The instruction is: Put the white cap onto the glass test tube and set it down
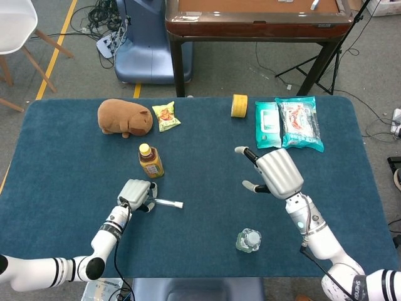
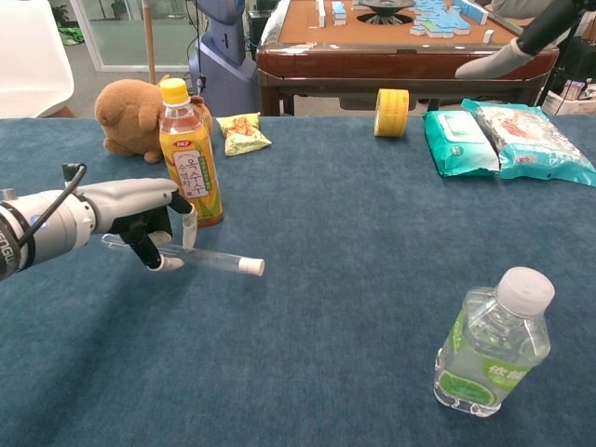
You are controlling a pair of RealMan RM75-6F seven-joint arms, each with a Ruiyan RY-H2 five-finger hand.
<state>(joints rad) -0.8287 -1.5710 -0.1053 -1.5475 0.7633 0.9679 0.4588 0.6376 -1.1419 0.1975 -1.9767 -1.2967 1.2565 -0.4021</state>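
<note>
Behind the held test tube (image 2: 200, 256) (capped) stands a tea bottle (image 2: 190, 154).

Left hand (image 1: 136, 195) curled low; right hand (image 1: 277, 173) raised, spread.

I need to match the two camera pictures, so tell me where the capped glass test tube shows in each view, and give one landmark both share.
Head view: the test tube lies level, lower left of centre, held by the left hand, white cap pointing right.
Chest view: the test tube is left of centre, in the left hand, cap at its right end.
Shared landmark: the yellow-capped drink bottle just behind it.
</note>
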